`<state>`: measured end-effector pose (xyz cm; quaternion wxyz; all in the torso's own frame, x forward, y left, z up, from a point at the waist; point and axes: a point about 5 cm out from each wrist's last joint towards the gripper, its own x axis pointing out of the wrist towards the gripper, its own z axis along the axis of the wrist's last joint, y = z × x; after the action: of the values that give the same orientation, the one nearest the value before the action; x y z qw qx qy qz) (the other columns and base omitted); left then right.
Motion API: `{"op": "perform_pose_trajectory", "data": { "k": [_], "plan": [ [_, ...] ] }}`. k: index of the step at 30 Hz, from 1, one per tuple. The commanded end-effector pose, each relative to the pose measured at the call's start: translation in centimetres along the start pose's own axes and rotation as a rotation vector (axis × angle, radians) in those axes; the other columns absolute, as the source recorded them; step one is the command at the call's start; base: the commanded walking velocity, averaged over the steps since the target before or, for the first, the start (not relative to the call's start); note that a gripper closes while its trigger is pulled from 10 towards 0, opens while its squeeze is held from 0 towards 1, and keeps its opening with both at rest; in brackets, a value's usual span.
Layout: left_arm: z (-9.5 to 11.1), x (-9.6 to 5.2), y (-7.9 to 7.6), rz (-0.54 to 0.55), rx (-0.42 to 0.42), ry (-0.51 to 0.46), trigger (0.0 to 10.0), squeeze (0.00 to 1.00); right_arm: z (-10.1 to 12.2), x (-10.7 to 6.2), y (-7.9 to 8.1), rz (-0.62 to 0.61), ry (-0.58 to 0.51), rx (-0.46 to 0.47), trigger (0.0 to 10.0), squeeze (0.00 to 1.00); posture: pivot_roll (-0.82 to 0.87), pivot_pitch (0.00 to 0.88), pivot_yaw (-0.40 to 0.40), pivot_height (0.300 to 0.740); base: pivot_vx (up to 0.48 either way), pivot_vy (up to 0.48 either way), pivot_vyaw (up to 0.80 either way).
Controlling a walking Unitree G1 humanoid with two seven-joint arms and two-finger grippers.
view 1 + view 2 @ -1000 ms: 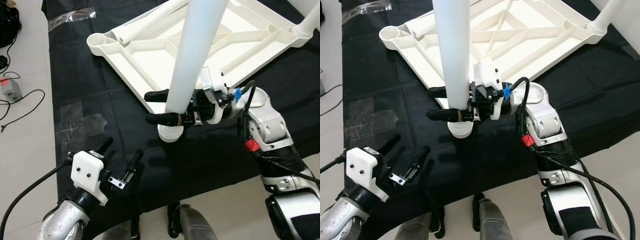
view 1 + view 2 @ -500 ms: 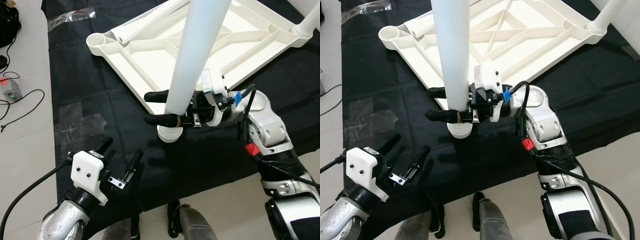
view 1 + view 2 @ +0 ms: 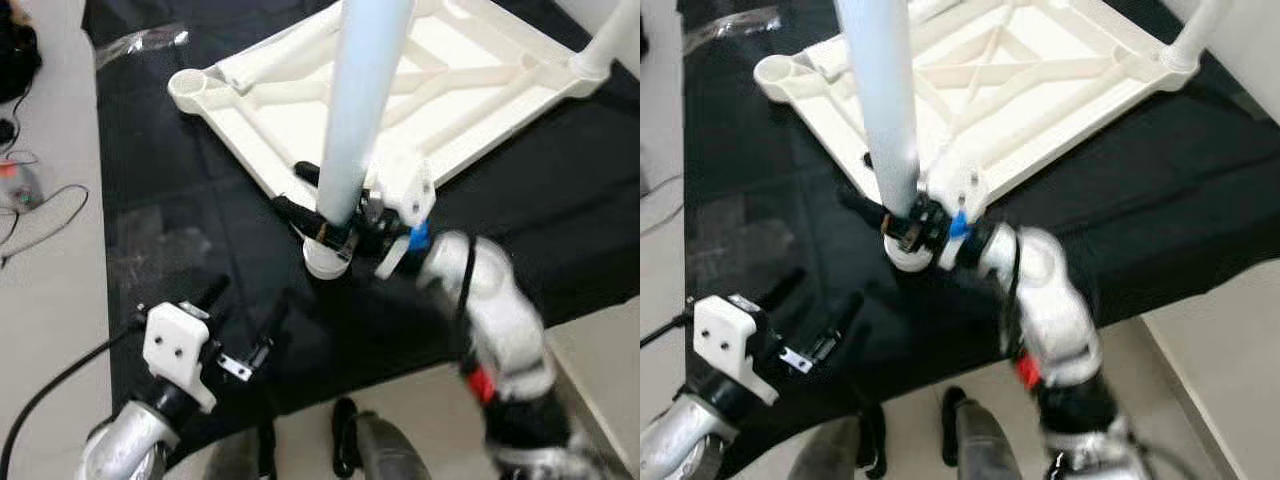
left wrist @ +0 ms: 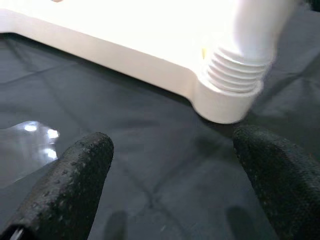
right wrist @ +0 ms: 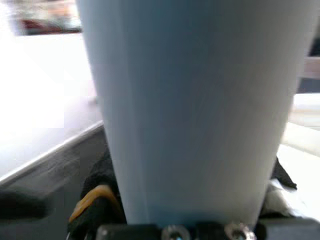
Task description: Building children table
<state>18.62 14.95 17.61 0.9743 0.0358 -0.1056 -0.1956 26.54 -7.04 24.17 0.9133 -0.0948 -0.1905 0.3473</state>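
Note:
A white children's table top (image 3: 290, 125) lies upside down on a black cloth (image 3: 170, 190). At its near corner socket (image 3: 327, 257) a white table leg (image 3: 355, 110) stands nearly upright, its threaded end (image 4: 235, 70) in the socket. My right gripper (image 3: 318, 203) is shut on this leg just above the socket, and the leg spans the right wrist view (image 5: 192, 110) between the black fingers (image 5: 100, 185). My left gripper (image 3: 240, 306) hovers open over the cloth in front of the socket, with nothing between its fingertips (image 4: 80, 170).
Another leg (image 3: 605, 45) stands in the far right corner. A loose leg (image 3: 270, 62) lies on the table top near an open socket (image 3: 188, 85). Clear plastic wrap (image 3: 140, 40) lies at the cloth's far left. Cables and a small device (image 3: 18, 185) are on the floor to the left.
My right arm has swung round toward me, its gripper still on the leg, and the leg now stands more upright. The left gripper has stayed put.

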Motion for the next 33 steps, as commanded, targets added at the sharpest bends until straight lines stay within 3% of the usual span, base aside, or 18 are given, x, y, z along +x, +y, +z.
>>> {"op": "perform_pose_trajectory", "data": {
  "k": [1, 6, 9, 12, 14, 17, 19, 21, 22, 23, 24, 25, 28, 29, 30, 31, 32, 33],
  "plan": [
    [-0.7, -0.2, 0.0, 0.008, 0.002, 0.028, 10.0, 0.00, -4.5, -1.5, 0.9, -0.061, 0.272, 0.055, 10.0, 0.00, 0.05, 0.363, -0.027, 0.740, 0.000, 0.000, 0.00],
    [-1.0, -0.1, 0.0, 0.002, 0.008, 0.034, 10.0, 0.00, -5.0, -1.3, 0.9, -0.063, 0.276, 0.045, 10.0, 0.00, 0.06, 0.329, -0.030, 0.740, 0.000, 0.000, 0.00],
    [0.1, 0.0, 2.1, 0.074, 0.084, 0.026, 10.0, 0.00, -5.2, -1.0, 1.2, -0.074, 0.289, 0.030, 10.0, 0.00, 0.05, 0.296, -0.043, 0.740, 0.000, 0.000, 0.00],
    [0.6, 0.2, 3.0, 0.104, 0.100, 0.011, 10.0, 0.00, -5.2, -1.0, 1.3, -0.080, 0.292, 0.029, 10.0, 0.00, 0.05, 0.296, -0.043, 0.740, 0.000, 0.000, 0.00],
    [2.6, 0.9, 5.3, 0.165, 0.103, -0.053, 10.0, 0.00, -5.1, -1.0, 1.6, -0.104, 0.299, 0.025, 10.0, 0.00, 0.05, 0.284, -0.047, 0.740, 0.000, 0.000, 0.00],
    [4.6, 1.5, 6.8, 0.175, 0.102, -0.121, 10.0, 0.00, -5.0, -1.1, 1.9, -0.126, 0.303, 0.021, 10.0, 0.00, 0.05, 0.282, -0.047, 0.740, 0.000, 0.000, 0.00],
    [4.6, 1.5, 6.8, 0.175, 0.102, -0.121, 10.0, 0.00, -5.0, -1.1, 1.9, -0.126, 0.303, 0.021, 10.0, 0.00, 0.05, 0.282, -0.047, 0.740, 0.000, 0.000, 0.00],
    [9.8, 3.2, 8.1, 0.033, 0.059, -0.266, 10.0, 0.00, -5.0, -1.0, 1.6, -0.148, 0.302, 0.020, 10.0, 0.00, 0.06, 0.271, -0.043, 0.740, 0.000, 0.000, 0.00],
    [9.8, 3.2, 8.1, 0.033, 0.059, -0.266, 10.0, 0.00, -5.0, -1.0, 1.6, -0.148, 0.302, 0.020, 10.0, 0.00, 0.06, 0.271, -0.043, 0.740, 0.000, 0.000, 0.00],
    [14.3, 4.1, 6.9, -0.265, -0.004, -0.375, 10.0, 0.00, -5.0, -0.9, 1.4, -0.164, 0.300, 0.021, 10.0, 0.00, 0.06, 0.261, -0.036, 0.740, 0.000, 0.000, 0.00],
    [14.3, 4.1, 6.9, -0.265, -0.004, -0.375, 10.0, 0.00, -5.0, -0.9, 1.4, -0.164, 0.300, 0.021, 10.0, 0.00, 0.06, 0.261, -0.036, 0.740, 0.000, 0.000, 0.00],
    [16.3, 4.4, 5.6, -0.461, -0.056, -0.421, 10.0, 0.00, -5.1, -0.8, 1.4, -0.170, 0.299, 0.024, 10.0, 0.00, 0.06, 0.259, -0.037, 0.740, 0.000, 0.000, 0.00],
    [16.8, 4.4, 5.2, -0.516, -0.076, -0.435, 10.0, 0.00, -5.1, -0.8, 1.4, -0.170, 0.300, 0.025, 10.0, 0.00, 0.07, 0.259, -0.037, 0.740, 0.000, 0.000, 0.00],
    [17.4, 4.5, 4.7, -0.600, -0.099, -0.447, 10.0, 0.09, -5.1, -0.7, 1.4, -0.173, 0.300, 0.028, 10.0, 0.00, 0.07, 0.259, -0.038, 0.740, 0.000, 0.000, 0.00],
    [17.4, 4.5, 4.7, -0.600, -0.099, -0.447, 10.0, 0.09, -5.1, -0.7, 1.4, -0.173, 0.300, 0.028, 10.0, 0.00, 0.07, 0.259, -0.038, 0.740, 0.000, 0.000, 0.00],
    [17.9, 4.5, 4.1, -0.718, -0.133, -0.452, 10.0, 1.00, -5.1, -0.7, 1.4, -0.175, 0.298, 0.033, 10.0, 0.00, 0.07, 0.256, -0.039, 0.740, 0.000, 0.000, 0.00],
    [17.9, 4.5, 4.1, -0.718, -0.133, -0.452, 10.0, 1.00, -5.1, -0.7, 1.4, -0.175, 0.298, 0.033, 10.0, 0.00, 0.07, 0.256, -0.039, 0.740, 0.000, 0.000, 0.00],
    [18.6, 4.4, 3.6, -0.821, -0.143, -0.446, 10.0, 1.00, -5.1, -0.6, 1.5, -0.178, 0.297, 0.037, 10.0, 0.00, 0.07, 0.257, -0.038, 0.740, 0.000, 0.000, 0.00]
  ]
}}
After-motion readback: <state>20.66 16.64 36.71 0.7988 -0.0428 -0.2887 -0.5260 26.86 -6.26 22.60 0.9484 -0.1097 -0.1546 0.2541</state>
